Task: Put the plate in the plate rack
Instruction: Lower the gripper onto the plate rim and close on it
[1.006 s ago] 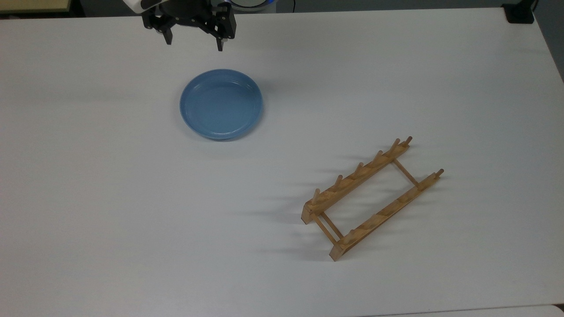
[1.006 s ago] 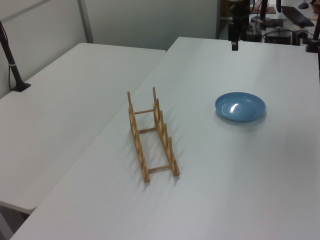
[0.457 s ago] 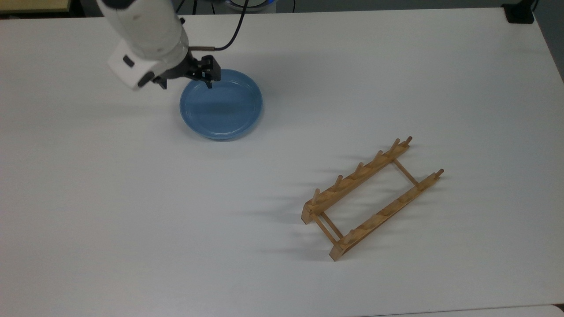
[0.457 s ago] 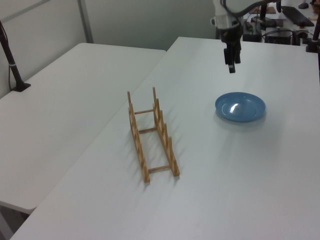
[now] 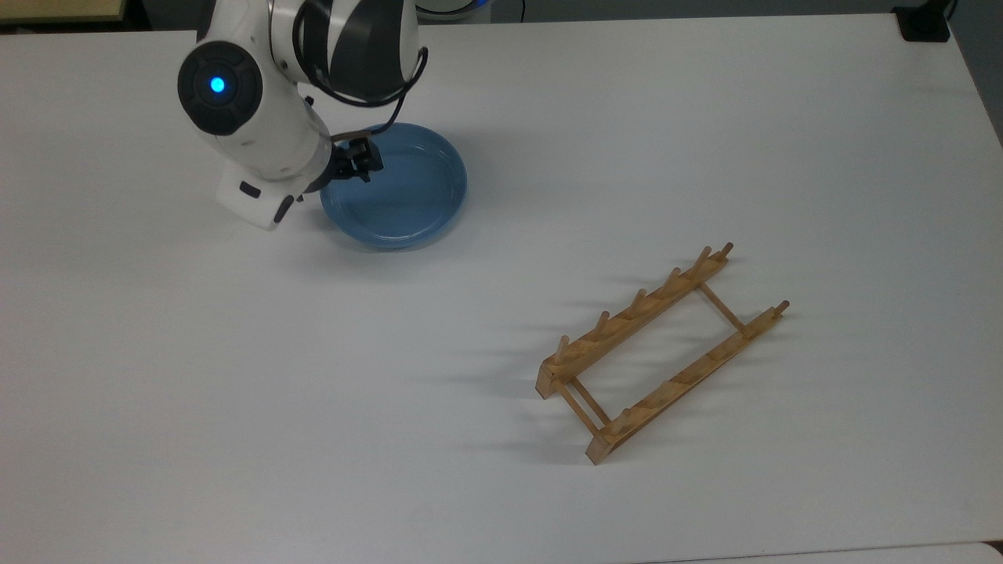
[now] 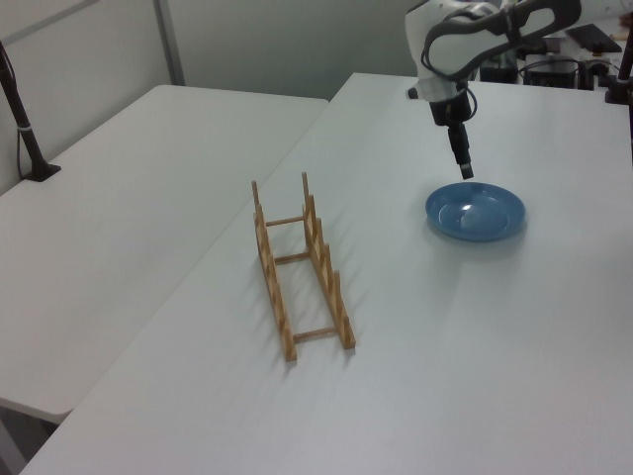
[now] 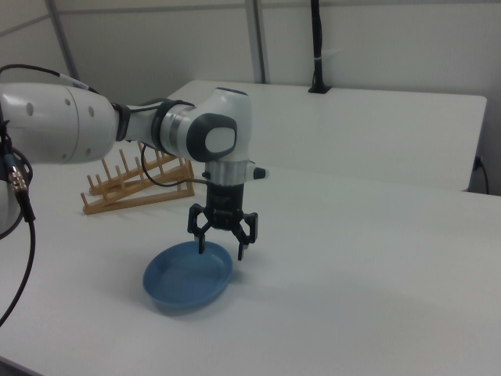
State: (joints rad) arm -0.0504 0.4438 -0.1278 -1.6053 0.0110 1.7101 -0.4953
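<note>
Hanging black and angular above the plate's rim, my gripper [image 7: 221, 249] has its two fingers spread apart with nothing between them; in the right view one fingertip points down inside the dish and the other just outside its rim, neither plainly touching. Beyond that, going by size: the table [image 5: 235, 392] is a broad, flat, matte white slab, and a second white table [image 6: 109, 228] butts against it on the left view's left. My arm [image 7: 117, 129] is next, smooth rounded white shells with dark grey joints, one round black cap carrying a glowing blue light [image 5: 217, 84] in the top view. The plate rack [image 5: 662, 350] stands well apart from the plate, toward the top view's lower right: pale, bare wood, two long parallel rails each bristling with short upright pegs, tied together by thin cross dowels, and nothing sits in it. The plate [image 5: 400, 188] lies flat and right way up on the table, round, glossy light blue, with a raised rim and a shallow well that catches a bright glint in the left view [image 6: 476, 210].
</note>
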